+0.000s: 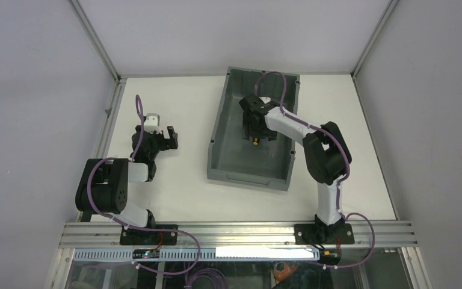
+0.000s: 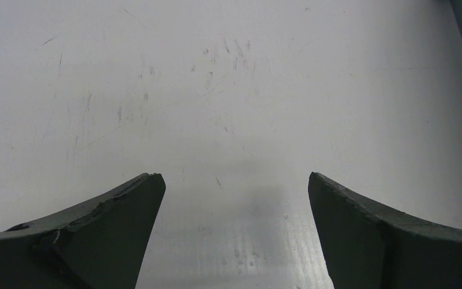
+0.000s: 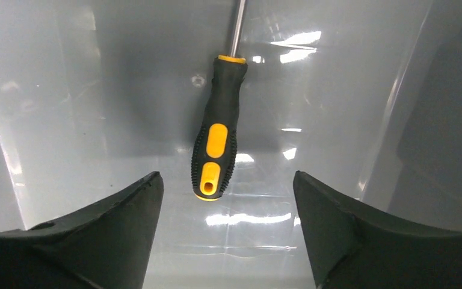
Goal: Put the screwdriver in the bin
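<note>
Grey plastic fills the middle of the top view: the bin (image 1: pixel 219 129) sits on the table (image 1: pixel 174 186) toward 12 o'clock. The right gripper (image 1: pixel 254 127) reaches down inside its walls. A speck of yellow just below that gripper, at 6 o'clock from it, is the screwdriver (image 1: pixel 255 142), otherwise hidden by the wrist. The left gripper (image 1: pixel 167 139) is well apart, at 9 o'clock from the bin, over bare table. In the left wrist view its fingers (image 2: pixel 126 211) are spread wide with nothing between them, only scratched white surface ahead and a sliver of bin wall at 1 o'clock. In the right wrist view the screwdriver lies flat on the bin floor, shaft (image 3: pixel 236 27) pointing to 12 o'clock and handle (image 3: pixel 215 135) butt toward 6. The right jaws stand wide on either side, touching nothing, so the tool looks released and the task seems essentially met. Should it need lifting again, it likely handles light and stiff. The round handle may roll on the glossy floor, and the thin metal shaft would be slick and hard to pinch. The best hold is across the ribbed black-and-yellow handle near its middle, where the rubbery surface should resist slipping.
</note>
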`<state>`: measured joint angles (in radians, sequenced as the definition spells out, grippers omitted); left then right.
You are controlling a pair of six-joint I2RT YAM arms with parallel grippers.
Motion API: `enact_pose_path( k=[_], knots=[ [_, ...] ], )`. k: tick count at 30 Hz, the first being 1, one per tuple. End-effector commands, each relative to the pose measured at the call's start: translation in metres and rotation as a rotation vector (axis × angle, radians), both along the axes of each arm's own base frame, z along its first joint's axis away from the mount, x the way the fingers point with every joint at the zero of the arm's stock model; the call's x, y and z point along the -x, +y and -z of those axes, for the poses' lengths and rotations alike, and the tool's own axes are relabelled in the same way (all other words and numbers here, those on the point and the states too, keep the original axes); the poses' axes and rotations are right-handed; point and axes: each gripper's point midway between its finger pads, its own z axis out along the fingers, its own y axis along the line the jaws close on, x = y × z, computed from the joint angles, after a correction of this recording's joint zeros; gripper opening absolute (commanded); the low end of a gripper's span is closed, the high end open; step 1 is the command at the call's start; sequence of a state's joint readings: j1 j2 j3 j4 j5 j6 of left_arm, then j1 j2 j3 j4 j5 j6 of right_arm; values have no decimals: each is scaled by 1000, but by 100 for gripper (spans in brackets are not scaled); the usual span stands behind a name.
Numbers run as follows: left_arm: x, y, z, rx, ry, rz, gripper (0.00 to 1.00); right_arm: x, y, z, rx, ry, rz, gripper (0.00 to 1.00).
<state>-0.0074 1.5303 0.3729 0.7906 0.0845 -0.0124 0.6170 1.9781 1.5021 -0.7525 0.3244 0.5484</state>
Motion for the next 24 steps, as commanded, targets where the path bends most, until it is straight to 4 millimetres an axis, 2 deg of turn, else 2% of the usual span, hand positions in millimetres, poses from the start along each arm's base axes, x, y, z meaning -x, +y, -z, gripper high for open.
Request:
enact_pose_path(
  k=[1,3,7,11,14,18,21,22,24],
  knots=[
    [-5,-5,-16,9,-55,19,100,-23,17,-59,-83,-141,-13,89],
    [-5,-5,-16,9,-55,20,100,-29,15,-87,-77,-188,-29,98],
    [-5,-5,-16,9,-56,19,100,-37,5,-141,-59,-289,-39,99],
    [-5,-5,-16,9,-56,19,100,-40,-23,-179,-61,-338,-20,99],
    [-5,-5,-16,9,-56,19,100,-42,-62,-199,-87,-353,41,99],
    [-5,-5,-16,9,-55,20,100,-36,-129,-223,-102,-394,144,99],
    [-5,-5,-16,9,-56,19,100,-28,-180,-231,-100,-411,221,99],
    [-5,-5,-16,9,-55,19,100,-24,-203,-230,-101,-404,263,99],
    [-5,-5,-16,9,-55,19,100,-14,-228,-230,-102,-401,308,99]
  ],
)
